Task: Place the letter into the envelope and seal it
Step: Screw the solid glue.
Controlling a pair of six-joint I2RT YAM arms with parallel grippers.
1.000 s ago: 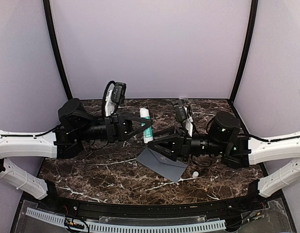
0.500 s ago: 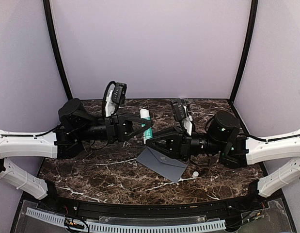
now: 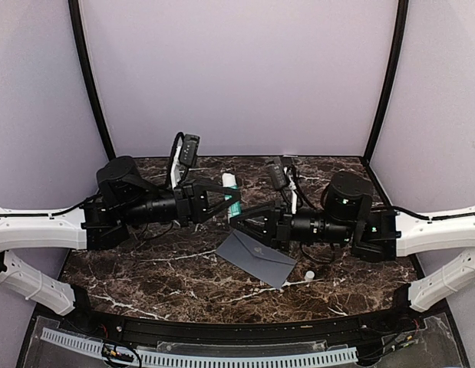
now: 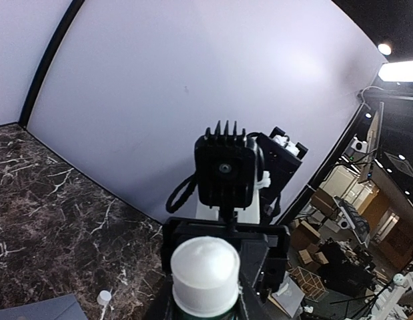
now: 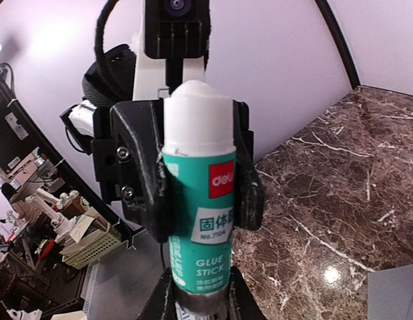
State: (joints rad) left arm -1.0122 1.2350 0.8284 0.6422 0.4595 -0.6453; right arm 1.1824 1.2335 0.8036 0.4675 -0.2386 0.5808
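Note:
The slate-grey envelope lies flat on the marble table, flap side up, between the two arms. A corner of it shows in the left wrist view and in the right wrist view. The letter is not in view. A teal glue stick with a white cap is held in the air above the table. My left gripper is shut around its body, its fingers on both sides of the label. My right gripper is shut on the stick's lower end.
A small white round piece lies on the table right of the envelope, also seen in the left wrist view. Lilac walls with black corner posts enclose the table on three sides.
My right gripper has moved left to the glue stick and its jaws have closed on the stick's lower end. The left gripper kept its hold and shifted slightly.

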